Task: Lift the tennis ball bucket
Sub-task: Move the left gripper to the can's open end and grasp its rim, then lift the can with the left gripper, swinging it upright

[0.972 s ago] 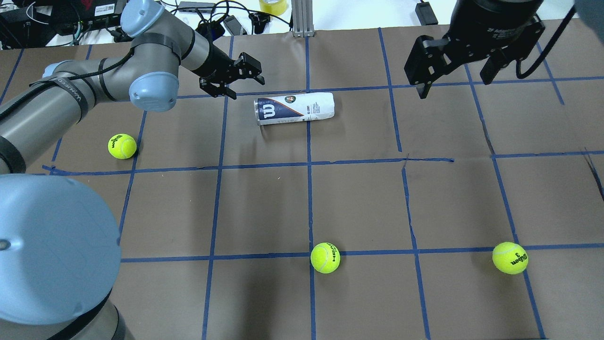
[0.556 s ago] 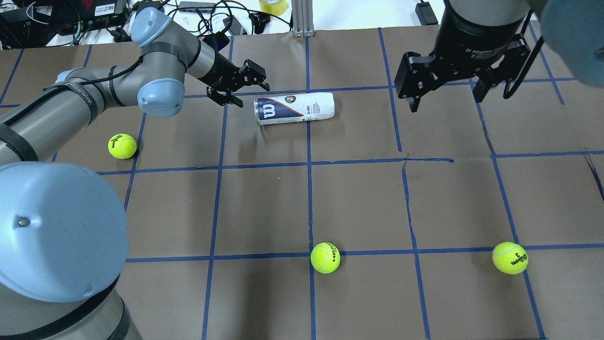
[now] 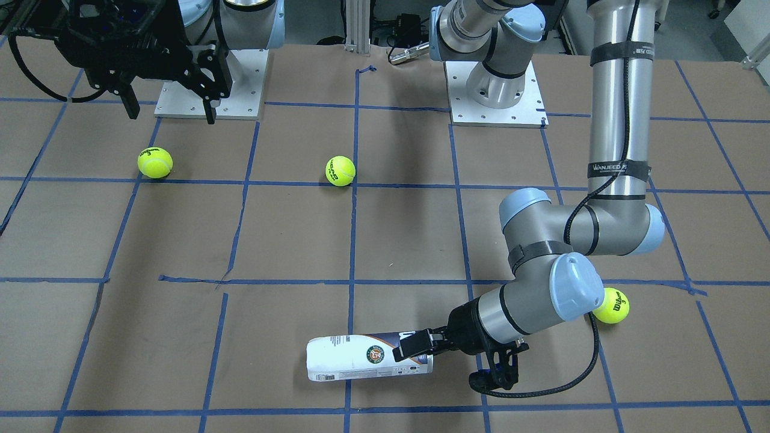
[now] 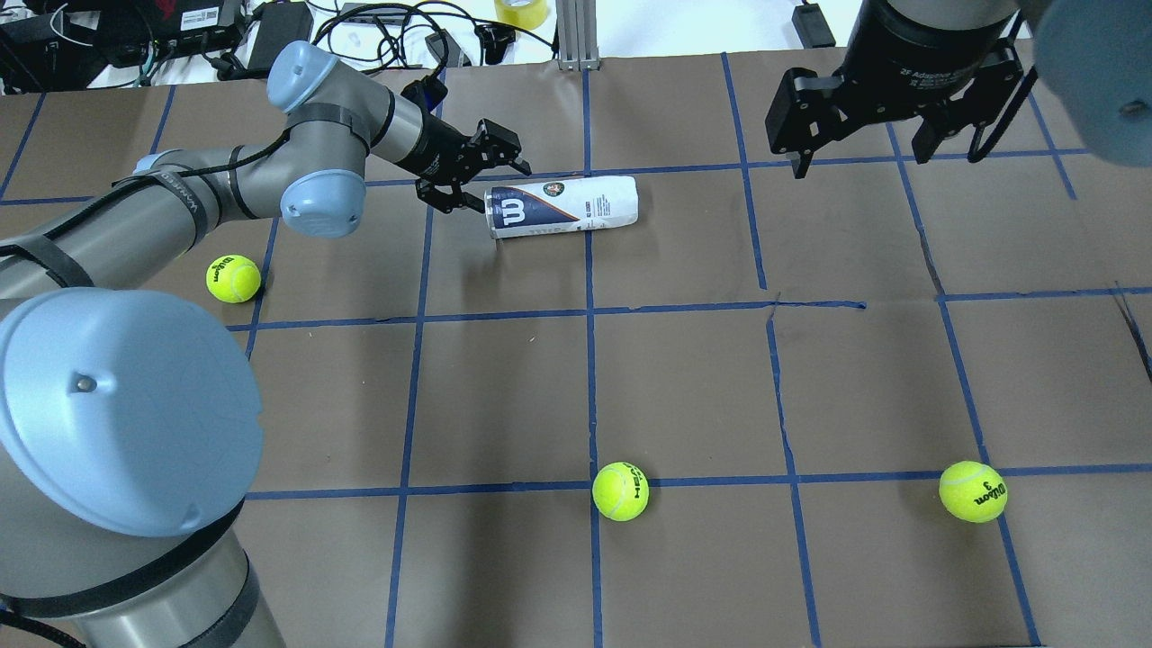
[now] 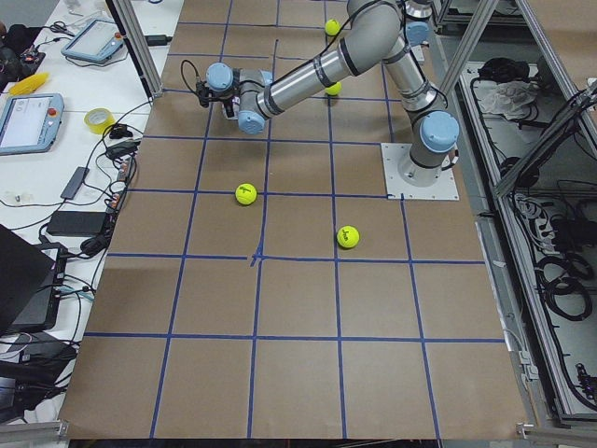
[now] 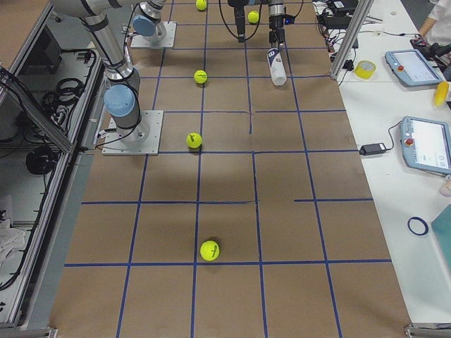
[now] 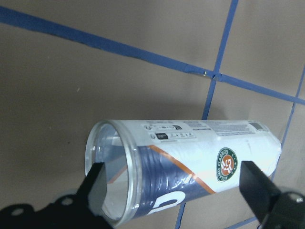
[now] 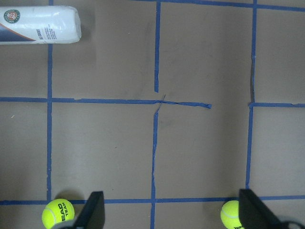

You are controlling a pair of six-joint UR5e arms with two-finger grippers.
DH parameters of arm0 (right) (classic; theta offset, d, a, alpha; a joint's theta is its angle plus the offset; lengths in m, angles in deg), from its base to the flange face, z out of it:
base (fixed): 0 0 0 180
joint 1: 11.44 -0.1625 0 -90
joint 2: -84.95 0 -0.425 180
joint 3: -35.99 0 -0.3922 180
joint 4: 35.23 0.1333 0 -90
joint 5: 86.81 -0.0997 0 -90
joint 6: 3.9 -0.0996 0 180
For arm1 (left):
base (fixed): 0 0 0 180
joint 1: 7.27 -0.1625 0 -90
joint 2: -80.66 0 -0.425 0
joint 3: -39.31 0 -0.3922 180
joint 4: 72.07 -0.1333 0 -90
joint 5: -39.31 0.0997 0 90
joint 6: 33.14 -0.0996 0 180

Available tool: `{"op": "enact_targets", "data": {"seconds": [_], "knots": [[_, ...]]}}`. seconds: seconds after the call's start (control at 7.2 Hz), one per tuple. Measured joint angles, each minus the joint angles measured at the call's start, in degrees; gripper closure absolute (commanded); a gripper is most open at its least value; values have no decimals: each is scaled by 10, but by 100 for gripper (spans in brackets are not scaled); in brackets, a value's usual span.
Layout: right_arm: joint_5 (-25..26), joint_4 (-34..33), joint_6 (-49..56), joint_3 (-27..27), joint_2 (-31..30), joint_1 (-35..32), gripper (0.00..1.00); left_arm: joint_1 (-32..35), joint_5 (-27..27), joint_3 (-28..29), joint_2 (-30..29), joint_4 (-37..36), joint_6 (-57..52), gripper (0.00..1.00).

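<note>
Clear-plastic tennis ball bucket [image 4: 576,205] lies sideways. Left gripper [image 4: 498,187], jaws spread, sits at its open end: approach stage. Next it must advance, close, then raise.

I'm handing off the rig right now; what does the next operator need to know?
The left gripper is open at the open end of the tube, not yet closed.
The right gripper is open, raised, far from it.
The tube lies on its side on the table; five balls sit apart from it.
Done: line-up. Left: close, lift.
</note>
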Motion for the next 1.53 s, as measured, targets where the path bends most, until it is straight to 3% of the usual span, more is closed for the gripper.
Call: {"op": "enact_targets", "data": {"seconds": [0.14, 0.69, 0.97, 1.25, 1.53], "knots": [[1, 0, -1, 0, 0, 0, 0, 0, -6, -1, 0, 0, 12, 100], [1, 0, -3, 0, 0, 0, 0, 3, -8, 7, 17, 3, 95, 100], [2, -1, -3, 0, 0, 0, 0, 3, -1, 50, 48, 33, 154, 100], [2, -1, -3, 0, -1, 0, 0, 4, 43, 160, 82, 167, 173, 100], [2, -1, -4, 0, -1, 0, 0, 15, 145, 240, 101, 271, 116, 100]]}}
